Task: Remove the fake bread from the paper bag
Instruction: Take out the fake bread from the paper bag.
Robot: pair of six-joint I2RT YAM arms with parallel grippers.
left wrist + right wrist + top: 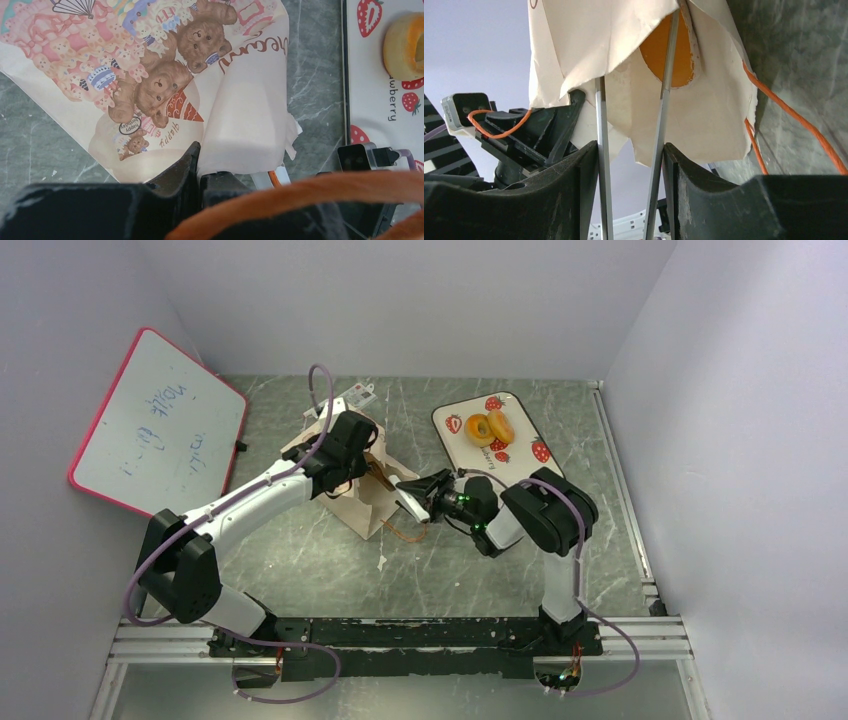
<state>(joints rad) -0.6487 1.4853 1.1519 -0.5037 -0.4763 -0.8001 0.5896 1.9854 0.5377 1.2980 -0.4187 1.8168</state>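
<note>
The paper bag (362, 502) lies on its side mid-table, with its mouth facing right. In the left wrist view its teddy-bear print (165, 85) shows. My left gripper (352, 462) is shut on the bag's edge (200, 165). My right gripper (414, 496) is at the bag's mouth, its thin blade fingers (600, 130) spread and reaching into the opening (634, 60). An orange bread piece (656, 52) shows inside the bag, behind the right blade. Two ring-shaped bread pieces (489, 428) lie on the strawberry tray (520, 405); one also shows in the left wrist view (404, 47).
A pink-rimmed whiteboard (160, 430) leans at the far left. A small white tag card (361, 395) lies behind the bag. The bag's orange cord handles (405, 533) trail on the table (794, 125). A metal rail (622, 490) runs along the right side.
</note>
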